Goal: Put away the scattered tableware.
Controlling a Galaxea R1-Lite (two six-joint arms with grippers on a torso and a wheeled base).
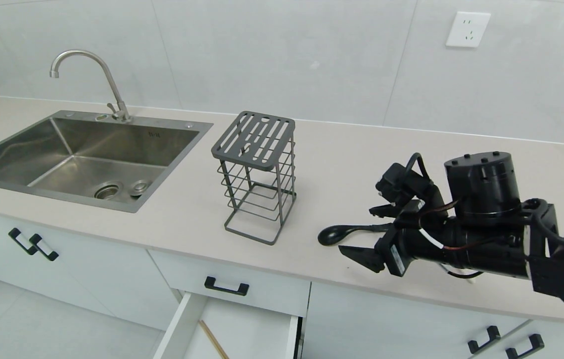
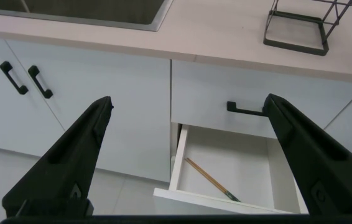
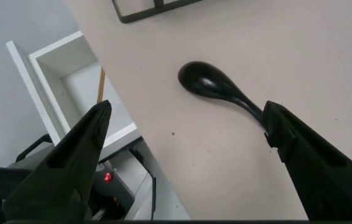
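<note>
Jaws apart on both; right gripper (image 1: 364,232) low over black spoon (image 1: 334,234) on counter (image 1: 342,164); left gripper (image 2: 188,102) before open drawer (image 2: 177,155)

The head camera is looking down across the bench (image 1: 352,164). The left wrist camera is facing the open drawer (image 2: 250,162) from farther out; the right one is hanging close above the bench edge, sharing that drawer.

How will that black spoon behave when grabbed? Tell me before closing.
The black spoon looks rigid, so it probably keeps its shape. It lies flat on the smooth counter, so closing jaws may skid it. Its glossy, thin handle could slip or pivot, bowl end dropping.
</note>
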